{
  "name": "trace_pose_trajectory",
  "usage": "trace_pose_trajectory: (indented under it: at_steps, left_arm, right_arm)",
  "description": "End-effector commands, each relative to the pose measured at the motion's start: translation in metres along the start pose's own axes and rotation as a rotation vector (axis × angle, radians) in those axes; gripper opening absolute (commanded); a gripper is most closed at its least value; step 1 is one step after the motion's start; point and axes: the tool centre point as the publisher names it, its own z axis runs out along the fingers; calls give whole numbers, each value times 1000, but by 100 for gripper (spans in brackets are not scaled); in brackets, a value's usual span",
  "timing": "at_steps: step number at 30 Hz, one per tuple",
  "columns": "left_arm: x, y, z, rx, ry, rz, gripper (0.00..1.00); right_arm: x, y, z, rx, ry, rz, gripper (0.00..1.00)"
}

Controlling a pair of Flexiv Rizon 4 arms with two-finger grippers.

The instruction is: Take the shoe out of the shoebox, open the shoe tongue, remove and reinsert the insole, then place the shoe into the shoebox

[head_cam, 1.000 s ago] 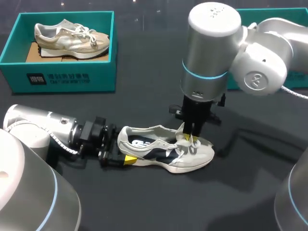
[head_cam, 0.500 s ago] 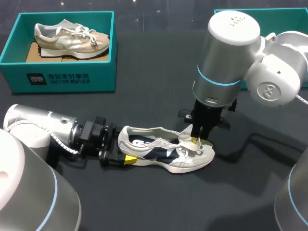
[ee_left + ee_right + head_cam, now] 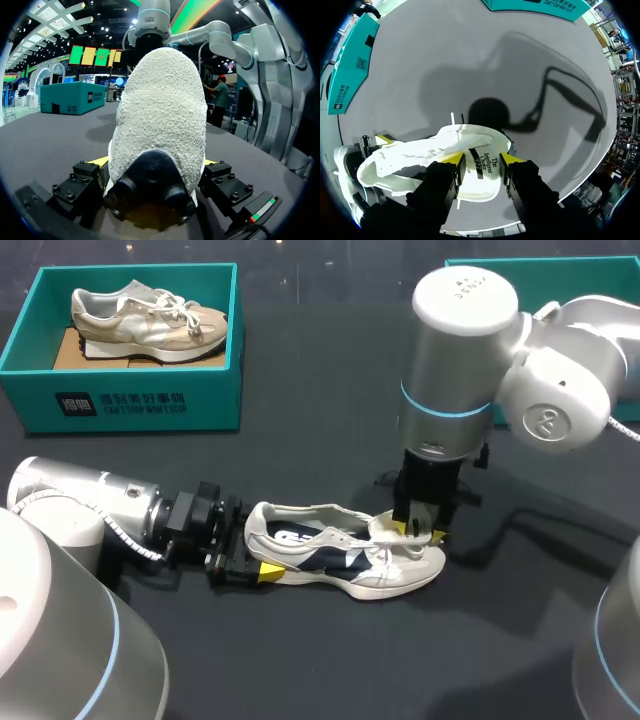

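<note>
R arm (image 3: 460, 360) has been shifted slightly left vs 0.5 s ago. Tongue (image 3: 385, 527) is pinched by R fingers (image 3: 418, 531); heel (image 3: 258, 530) is clamped by L fingers (image 3: 264, 567). Shoe (image 3: 340, 562) is laid on desk (image 3: 330, 440), outside left box (image 3: 120, 405) & right box (image 3: 560, 268).

Left arm (image 3: 80, 510) and right arm (image 3: 460, 360) are wearing silver-white, blue-ringed shells; left gripper (image 3: 155, 165) is showing black screws, yellow tips.

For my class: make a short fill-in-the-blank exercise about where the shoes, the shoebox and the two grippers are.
1. The left gripper is shut on the ____ of the shoe lying on the table.
2. The right gripper is at that shoe's ____.
3. The shoebox at the table's left holds ____ beige shoe.
Missing words: heel; tongue; one.
</note>
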Motion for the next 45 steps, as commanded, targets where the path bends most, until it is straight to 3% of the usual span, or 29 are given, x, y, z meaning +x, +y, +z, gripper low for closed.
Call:
trace_pose_trajectory:
  at_steps: [1, 9, 18, 25, 31, 35, 38, 42, 43, 45]
  left_arm:
    - [-1, 2, 1, -1, -2, 0, 0]
    - [-1, 2, 1, -1, -2, 0, 0]
    - [-1, 2, 1, -1, -2, 0, 0]
    - [-1, 2, 1, -1, -2, 0, 0]
    - [-1, 2, 1, -1, -2, 0, 0]
    - [-1, 2, 1, -1, -2, 0, 0]
    - [-1, 2, 1, -1, -2, 0, 0]
    - [-1, 2, 1, -1, -2, 0, 0]
    - [-1, 2, 1, -1, -2, 0, 0]
    - [-1, 2, 1, -1, -2, 0, 0]
  right_arm:
    - [3, 2, 1, -5, -37, 10, 47]
    - [-11, 4, -14, -12, -115, 48, 49]
    - [-17, -2, -64, -63, -159, 38, 49]
    - [-7, -4, -108, -116, -150, -45, 48]
    - [17, -7, -143, -144, -163, -126, 47]
    - [41, -10, -161, -165, -162, -276, 40]
    - [63, -13, -170, -165, -159, -441, 0]
    - [87, -23, -174, -158, -23, -774, 0]
    - [92, -26, -171, -130, -34, -837, 0]
    - [93, -25, -167, -88, -87, -754, 0]
